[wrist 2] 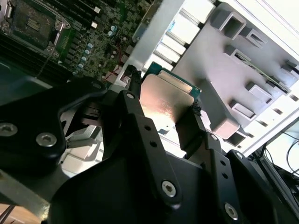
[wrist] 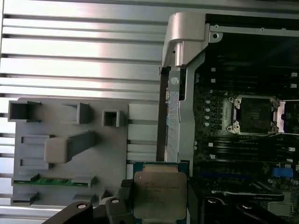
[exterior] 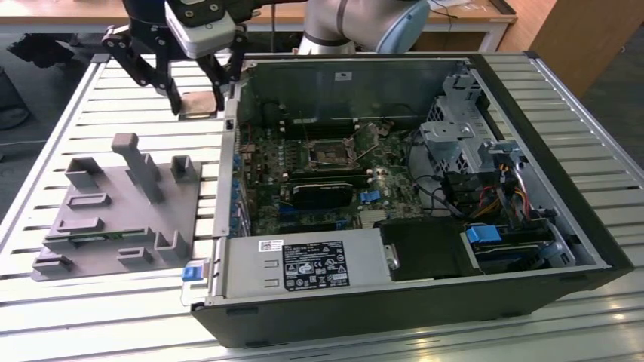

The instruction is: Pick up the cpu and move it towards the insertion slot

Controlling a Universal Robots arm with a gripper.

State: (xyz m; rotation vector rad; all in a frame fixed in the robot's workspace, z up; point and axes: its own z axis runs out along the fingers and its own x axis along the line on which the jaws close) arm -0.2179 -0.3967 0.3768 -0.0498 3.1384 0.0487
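Exterior view, from its left: grey tray (exterior: pixel 111 207) on the slatted worktop (exterior: pixel 60 136); gripper (exterior: pixel 198 94) fingers (wrist 2: pixel 133 116) pinching the cpu (wrist: pixel 160 194) just outside the open computer case (exterior: pixel 563 188), whose insertion slot (exterior: pixel 329 153) lies empty.

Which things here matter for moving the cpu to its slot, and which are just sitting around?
Job: cpu, held in the gripper; insertion slot on the motherboard.

Lying about: grey tray with upright posts; power supply; drive cage.
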